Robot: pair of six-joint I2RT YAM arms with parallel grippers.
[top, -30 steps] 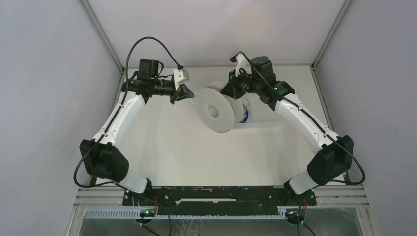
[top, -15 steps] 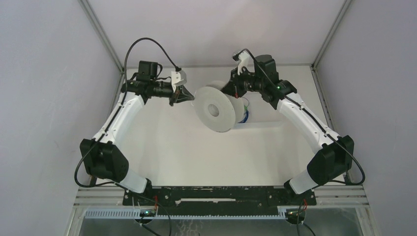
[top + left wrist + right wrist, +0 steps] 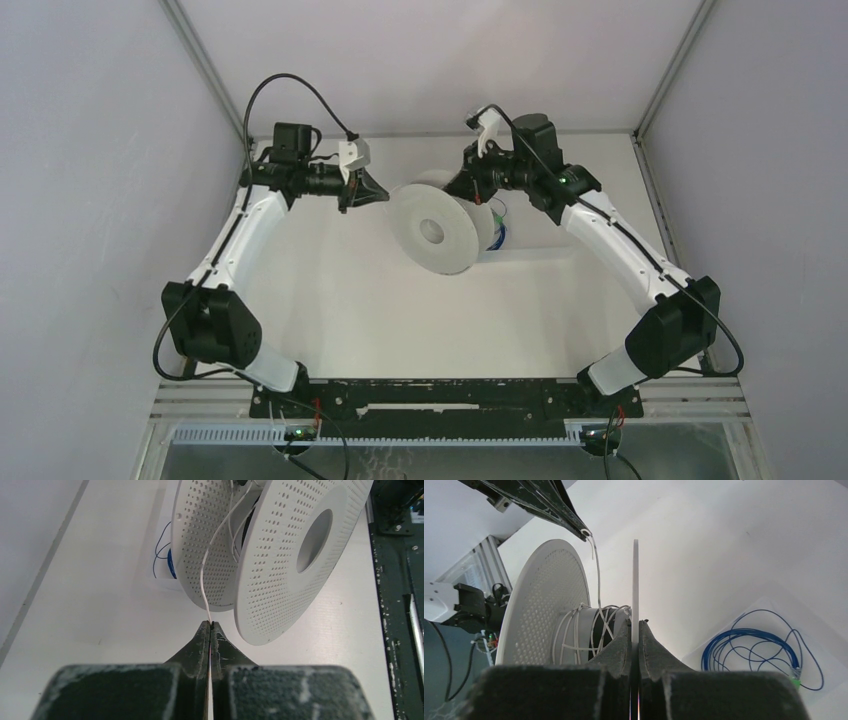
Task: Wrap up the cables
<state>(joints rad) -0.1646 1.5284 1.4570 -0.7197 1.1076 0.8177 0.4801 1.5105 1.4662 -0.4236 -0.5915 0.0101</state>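
Observation:
A white perforated spool [image 3: 435,228] hangs above the table's middle, its flanges upright. My right gripper [image 3: 634,625] is shut on the edge of the spool's far flange [image 3: 635,580]. A thin white cable [image 3: 204,575] is wound loosely round the spool's core [image 3: 589,630]. Its free run leaves between the flanges and ends in my left gripper [image 3: 210,625], which is shut on it at the very fingertips. In the top view the left gripper [image 3: 385,197] sits just left of the spool, and the right gripper [image 3: 470,185] is behind it.
A loose coil of thin blue cable [image 3: 754,650] lies on a pale sheet [image 3: 724,630] on the table behind and to the right of the spool, also showing as blue cable [image 3: 167,560] past the spool. Aluminium frame posts [image 3: 210,70] and grey walls bound the table.
My left arm has hardly moved, with the cable in its tips. The spool has hardly shifted. Both grips are unchanged.

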